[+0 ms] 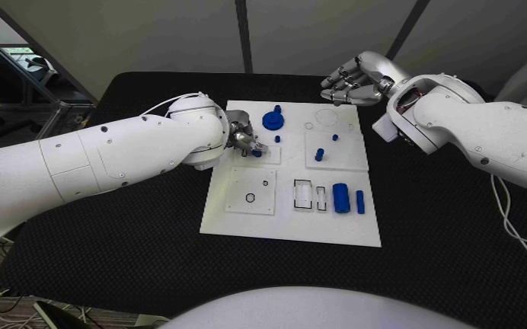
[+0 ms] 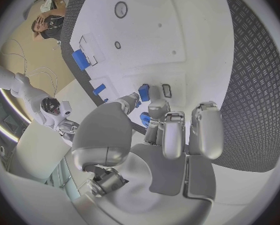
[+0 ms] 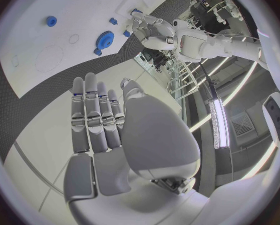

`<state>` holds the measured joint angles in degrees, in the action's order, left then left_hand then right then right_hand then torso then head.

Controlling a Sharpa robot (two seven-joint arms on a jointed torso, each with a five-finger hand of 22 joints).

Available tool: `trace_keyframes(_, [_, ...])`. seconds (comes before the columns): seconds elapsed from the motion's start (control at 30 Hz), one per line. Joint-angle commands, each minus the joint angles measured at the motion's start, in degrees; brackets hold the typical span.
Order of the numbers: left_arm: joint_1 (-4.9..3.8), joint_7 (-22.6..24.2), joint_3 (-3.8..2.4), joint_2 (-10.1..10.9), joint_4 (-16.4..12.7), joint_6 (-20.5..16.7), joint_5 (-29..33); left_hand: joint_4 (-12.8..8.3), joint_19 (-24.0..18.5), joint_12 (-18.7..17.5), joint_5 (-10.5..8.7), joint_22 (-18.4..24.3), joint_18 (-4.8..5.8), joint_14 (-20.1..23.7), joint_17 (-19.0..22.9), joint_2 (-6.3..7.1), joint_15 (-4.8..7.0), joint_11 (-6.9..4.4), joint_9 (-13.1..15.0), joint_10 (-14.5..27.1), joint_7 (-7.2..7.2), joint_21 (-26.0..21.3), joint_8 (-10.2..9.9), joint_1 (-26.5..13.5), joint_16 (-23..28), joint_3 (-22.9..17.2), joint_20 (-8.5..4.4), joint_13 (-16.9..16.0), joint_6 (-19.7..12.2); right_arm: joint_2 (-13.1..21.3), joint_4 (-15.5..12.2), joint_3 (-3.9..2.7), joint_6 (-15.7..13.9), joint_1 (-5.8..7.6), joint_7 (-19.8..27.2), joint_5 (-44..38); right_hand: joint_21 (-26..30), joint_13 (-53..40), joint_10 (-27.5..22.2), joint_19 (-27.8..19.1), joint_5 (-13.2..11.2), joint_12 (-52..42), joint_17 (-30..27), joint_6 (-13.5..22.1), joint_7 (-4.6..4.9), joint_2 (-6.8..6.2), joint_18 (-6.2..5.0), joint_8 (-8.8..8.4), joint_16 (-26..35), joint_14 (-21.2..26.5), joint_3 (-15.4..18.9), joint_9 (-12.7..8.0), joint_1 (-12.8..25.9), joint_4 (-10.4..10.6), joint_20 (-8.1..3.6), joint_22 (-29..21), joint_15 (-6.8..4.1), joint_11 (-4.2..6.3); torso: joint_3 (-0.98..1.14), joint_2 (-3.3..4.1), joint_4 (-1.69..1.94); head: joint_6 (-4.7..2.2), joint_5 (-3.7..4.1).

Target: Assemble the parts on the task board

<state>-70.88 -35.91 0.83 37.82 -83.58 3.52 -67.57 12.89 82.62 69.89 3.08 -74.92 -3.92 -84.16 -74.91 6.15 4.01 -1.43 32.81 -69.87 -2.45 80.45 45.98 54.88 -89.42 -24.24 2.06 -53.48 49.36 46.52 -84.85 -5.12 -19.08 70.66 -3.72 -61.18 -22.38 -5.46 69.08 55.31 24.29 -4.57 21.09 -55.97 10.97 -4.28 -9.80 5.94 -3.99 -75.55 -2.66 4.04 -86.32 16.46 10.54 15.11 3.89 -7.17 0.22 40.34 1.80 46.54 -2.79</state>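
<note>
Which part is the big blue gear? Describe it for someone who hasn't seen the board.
Start at the white task board in the middle of the black table. Look along its far edge, just beyond the left hand. The gear is the widest, round blue piece there; its neighbours are small blue pegs.

No legible text, label, brand, number or sign appears in any view. The task board (image 1: 288, 226) carries only outlined recesses and holes, without lettering. The arms, the hands and the desk (image 1: 132, 253) bear no readable markings.
</note>
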Motion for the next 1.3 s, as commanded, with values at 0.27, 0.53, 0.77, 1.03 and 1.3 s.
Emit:
trace_keyframes(0.27, [-0.06,0.4,-0.03,-0.2,-0.1,-1.3,-0.3,1.7,0.5,0.4,0.03,-2.5,0.87,-5.8,-14.8,-0.26,0.49,0.07,0.0,-0.5,0.09,0.4,-0.2,-1.1,-0.4,2.8,-0.10,-0.3,0.6,0.0,0.1,-0.05,0.4,0.10,0.7,-0.2,0.4,0.1,-0.5,0.3,0.5,0.2,-0.1,0.0,0.33,-0.03,-0.64,0.22,0.3,0.1,-0.4,0.0,0.7,0.0,0.00,-0.1,0.03,-0.07,-0.03,-0.03,0.05,0.07,0.11])
trace_keyframes(0.53, [-0.06,0.4,-0.03,-0.2,-0.1,-1.3,-0.3,2.1,0.5,0.5,0.03,-2.6,0.89,-5.7,-14.8,-0.24,0.52,0.03,0.0,-0.6,0.13,0.4,-0.1,-1.0,-0.4,3.5,-0.13,-0.4,0.7,-0.1,0.2,-0.05,0.5,0.10,0.7,-0.2,0.4,0.1,-0.5,0.3,0.5,0.2,-0.1,0.0,0.33,-0.03,-0.64,0.22,0.3,0.1,-0.4,0.0,0.7,0.0,0.00,-0.1,0.03,-0.07,-0.02,-0.01,0.03,0.04,0.13])
trace_keyframes(0.77, [-0.06,0.3,-0.04,-0.3,-0.2,-1.3,-0.3,2.2,0.6,0.6,0.04,-2.7,0.91,-5.8,-14.8,-0.26,0.53,0.02,0.0,-0.7,0.15,0.5,-0.1,-1.0,-0.4,3.7,-0.13,-0.6,0.7,-0.1,0.3,-0.05,0.5,0.09,0.7,-0.2,0.4,0.1,-0.5,0.3,0.5,0.2,-0.1,0.0,0.33,-0.03,-0.64,0.22,0.3,0.1,-0.4,0.0,0.7,0.0,0.00,-0.1,0.03,-0.07,0.00,-0.01,0.01,0.10,0.13])
trace_keyframes(1.03, [-0.06,0.3,-0.05,-0.2,-0.3,-1.4,-0.3,2.3,0.6,0.6,0.04,-2.8,0.93,-5.8,-14.8,-0.29,0.54,0.00,0.0,-0.7,0.17,0.5,-0.1,-1.0,-0.4,3.9,-0.14,-0.6,0.7,-0.1,0.4,-0.05,0.6,0.09,0.7,-0.2,0.4,0.1,-0.5,0.3,0.5,0.2,-0.1,0.0,0.34,-0.07,-0.63,0.23,0.3,0.1,-0.4,0.0,0.8,0.0,0.01,-0.1,0.05,-0.08,-0.01,-0.02,0.03,0.03,0.17])
trace_keyframes(1.3, [-0.05,0.0,-1.10,0.9,-1.3,-1.1,-0.3,2.4,0.5,0.3,0.04,-2.5,0.86,-5.7,-14.8,-0.25,0.56,-0.01,0.0,-0.4,0.17,0.3,-0.1,-0.7,-0.4,4.2,-0.16,0.0,0.7,-0.2,0.6,-0.04,0.7,0.09,0.8,-0.2,0.4,0.1,-0.5,0.3,0.5,0.2,-0.1,0.0,0.34,-0.07,-0.63,0.23,0.3,0.1,-0.4,0.0,0.8,0.0,0.01,-0.1,0.05,-0.08,-0.09,-0.05,0.08,-0.22,0.36])
